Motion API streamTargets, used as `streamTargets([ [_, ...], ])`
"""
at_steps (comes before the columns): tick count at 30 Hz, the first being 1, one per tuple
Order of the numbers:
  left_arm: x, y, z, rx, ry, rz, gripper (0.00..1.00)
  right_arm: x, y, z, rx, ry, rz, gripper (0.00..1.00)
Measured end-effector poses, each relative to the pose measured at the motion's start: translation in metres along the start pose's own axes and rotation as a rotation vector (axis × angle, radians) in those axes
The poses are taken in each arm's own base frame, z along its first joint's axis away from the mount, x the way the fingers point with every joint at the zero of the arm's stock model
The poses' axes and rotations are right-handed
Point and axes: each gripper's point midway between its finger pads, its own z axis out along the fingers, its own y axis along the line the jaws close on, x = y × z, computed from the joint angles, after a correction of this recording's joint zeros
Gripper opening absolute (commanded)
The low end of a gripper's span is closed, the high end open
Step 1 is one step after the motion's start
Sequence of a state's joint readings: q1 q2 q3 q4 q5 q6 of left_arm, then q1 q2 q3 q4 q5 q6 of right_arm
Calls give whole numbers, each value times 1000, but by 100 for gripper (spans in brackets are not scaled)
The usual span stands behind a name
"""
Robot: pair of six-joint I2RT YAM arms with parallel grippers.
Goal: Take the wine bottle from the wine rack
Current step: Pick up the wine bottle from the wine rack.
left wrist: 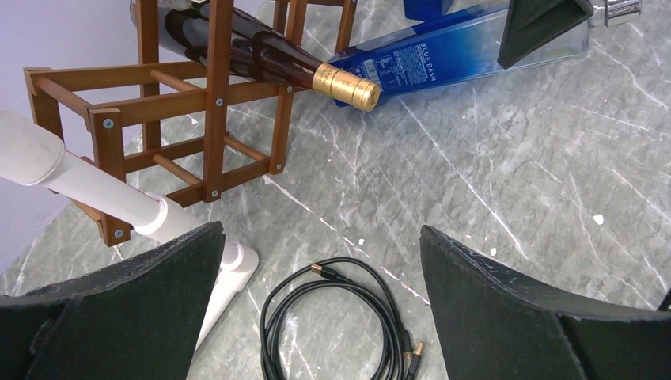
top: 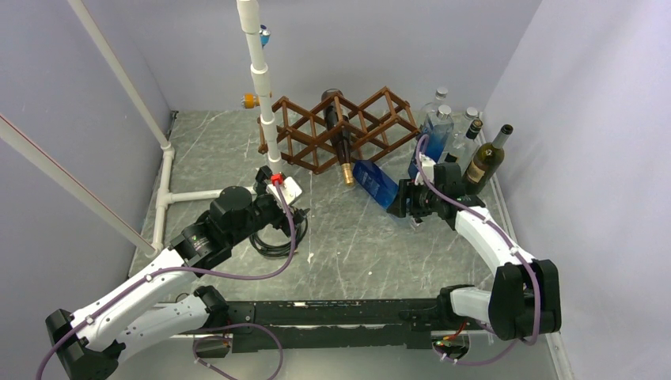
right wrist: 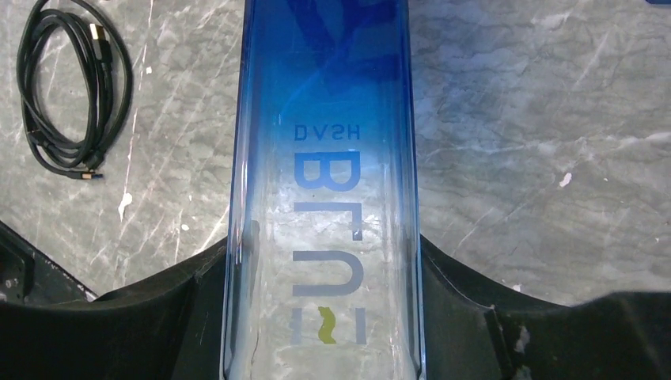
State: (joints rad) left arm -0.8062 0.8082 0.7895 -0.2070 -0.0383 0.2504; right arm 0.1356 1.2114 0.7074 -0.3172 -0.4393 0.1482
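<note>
The dark brown lattice wine rack (top: pixel 380 119) stands at the back of the table and also shows in the left wrist view (left wrist: pixel 214 95). A dark wine bottle (top: pixel 339 138) lies in one of its cells, its gold-foil neck (left wrist: pixel 346 83) sticking out towards me. My right gripper (top: pixel 403 198) is shut on a blue glass bottle (right wrist: pixel 324 158) marked BLUE DASH. That bottle lies slanted just right of the gold neck (top: pixel 376 184). My left gripper (left wrist: pixel 320 229) is open and empty, left of the rack's front (top: pixel 278 190).
A white PVC pipe frame (top: pixel 261 79) stands left of the rack, close to my left finger (left wrist: pixel 79 182). A coiled black cable (left wrist: pixel 340 317) lies under the left gripper. Several upright bottles (top: pixel 455 131) and a green wine bottle (top: pixel 487 158) stand at the back right by the wall.
</note>
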Motion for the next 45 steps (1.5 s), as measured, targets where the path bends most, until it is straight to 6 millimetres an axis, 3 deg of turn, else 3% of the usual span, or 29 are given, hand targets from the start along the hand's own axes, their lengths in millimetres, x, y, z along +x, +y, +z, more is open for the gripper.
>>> streamTargets([
  [7, -1, -1, 0, 8, -3, 8, 99, 5, -5, -3, 14, 25, -35, 0],
  [11, -5, -12, 1, 74, -27, 27, 99, 3, -6, -10, 20, 52, -92, 0],
  [17, -12, -47, 1, 268, -104, 67, 99, 3, -4, -27, 17, 121, -210, 0],
  [24, 9, -96, -2, 425, -130, 186, 99, 12, 1, -46, -8, 224, -353, 0],
  [28, 11, -116, 1, 451, -137, 276, 99, 16, 6, -56, -30, 274, -423, 0],
  [35, 16, -152, 25, 415, -142, 433, 99, 25, 17, -72, -72, 351, -498, 0],
  [39, 27, -170, 55, 350, -140, 517, 99, 31, 27, -78, -105, 392, -521, 0],
  [45, 43, -176, 102, 216, -149, 576, 99, 39, 45, -80, -160, 437, -532, 0],
])
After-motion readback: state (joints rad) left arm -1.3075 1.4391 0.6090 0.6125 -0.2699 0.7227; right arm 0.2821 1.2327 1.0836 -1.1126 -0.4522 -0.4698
